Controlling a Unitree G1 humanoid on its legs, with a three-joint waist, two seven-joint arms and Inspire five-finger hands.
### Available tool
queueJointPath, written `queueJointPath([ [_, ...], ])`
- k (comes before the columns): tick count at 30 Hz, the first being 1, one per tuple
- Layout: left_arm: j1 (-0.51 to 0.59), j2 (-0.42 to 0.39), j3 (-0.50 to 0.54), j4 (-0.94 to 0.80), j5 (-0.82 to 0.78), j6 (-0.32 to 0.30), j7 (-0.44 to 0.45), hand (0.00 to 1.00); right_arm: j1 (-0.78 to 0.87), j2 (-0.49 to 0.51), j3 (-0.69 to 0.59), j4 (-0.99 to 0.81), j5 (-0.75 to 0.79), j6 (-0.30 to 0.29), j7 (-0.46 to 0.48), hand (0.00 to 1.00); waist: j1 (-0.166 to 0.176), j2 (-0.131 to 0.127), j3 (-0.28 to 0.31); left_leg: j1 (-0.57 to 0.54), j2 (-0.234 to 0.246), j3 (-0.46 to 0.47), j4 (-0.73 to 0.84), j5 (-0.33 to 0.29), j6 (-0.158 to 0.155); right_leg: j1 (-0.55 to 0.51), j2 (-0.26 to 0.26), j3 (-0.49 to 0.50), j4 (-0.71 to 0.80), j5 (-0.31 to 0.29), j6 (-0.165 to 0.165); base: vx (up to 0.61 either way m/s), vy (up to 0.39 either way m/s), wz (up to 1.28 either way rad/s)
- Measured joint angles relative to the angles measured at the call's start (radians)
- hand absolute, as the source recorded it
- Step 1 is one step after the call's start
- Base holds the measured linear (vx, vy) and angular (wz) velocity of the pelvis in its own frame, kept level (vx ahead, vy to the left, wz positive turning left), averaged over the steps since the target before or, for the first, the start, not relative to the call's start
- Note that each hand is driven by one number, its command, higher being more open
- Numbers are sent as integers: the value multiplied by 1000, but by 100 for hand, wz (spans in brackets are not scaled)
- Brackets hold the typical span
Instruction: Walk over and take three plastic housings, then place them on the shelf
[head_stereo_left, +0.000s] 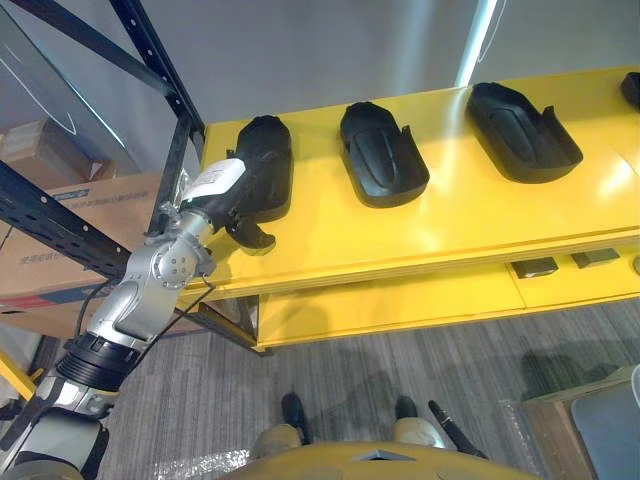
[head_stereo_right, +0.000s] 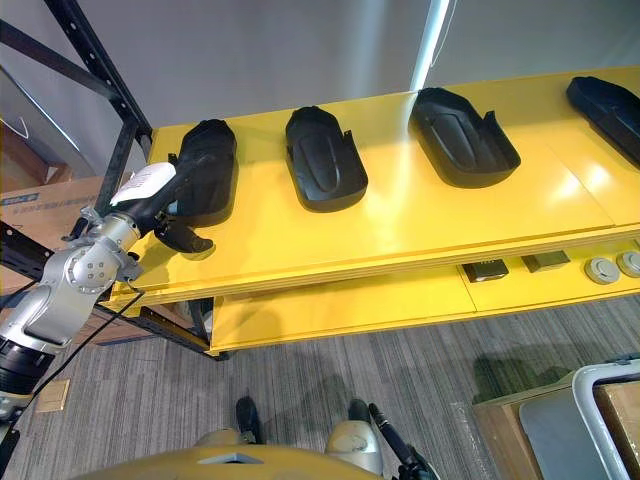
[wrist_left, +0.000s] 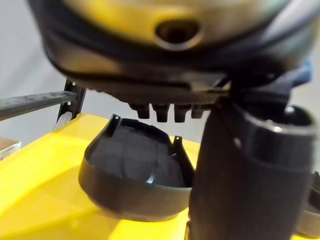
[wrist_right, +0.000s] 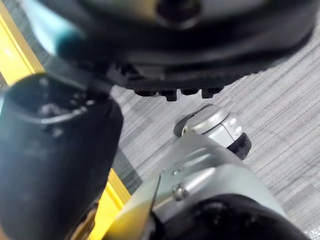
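Note:
Three black plastic housings lie hollow side up on the yellow shelf (head_stereo_left: 450, 225): a left one (head_stereo_left: 268, 145), a middle one (head_stereo_left: 383, 155) and a right one (head_stereo_left: 523, 132). A further housing (head_stereo_right: 605, 105) lies at the far right end. My left hand (head_stereo_left: 225, 195) reaches over the near end of the left housing, thumb (head_stereo_left: 252, 238) sticking out above the shelf top. In the left wrist view that housing (wrist_left: 132, 175) rests on the shelf past my fingers, with nothing round it. My right hand (wrist_right: 55, 165) hangs low over the carpet, holding nothing.
A black rack upright (head_stereo_left: 160, 70) stands at the shelf's left end, with cardboard boxes (head_stereo_left: 60, 230) behind it. Small parts (head_stereo_right: 485, 270) lie on the lower yellow shelf. A grey bin (head_stereo_right: 580, 420) stands on the carpet at the lower right.

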Motion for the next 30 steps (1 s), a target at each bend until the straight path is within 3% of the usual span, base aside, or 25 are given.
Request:
queueJointPath([
  [14,-50,-4,-2,46,0,48,-72,100,-24,0,38,-13,1,2,12,100,-1,-13,30,-3,2,4,0,-6,-8,-3,0,-7,2,0,0,0,0,0],
  [15,-60,-4,-4,46,0,48,-72,0,-26,0,38,-13,1,2,12,100,1,-14,32,-5,2,3,0,-6,-9,-4,0,-8,1,0,-1,0,0,0],
  [30,-127,-15,-39,71,5,87,-41,0,-53,-4,117,-38,18,4,12,100,4,-39,51,-25,1,-7,0,-4,-7,-15,-2,-19,3,0,-1,-1,1,1],
])
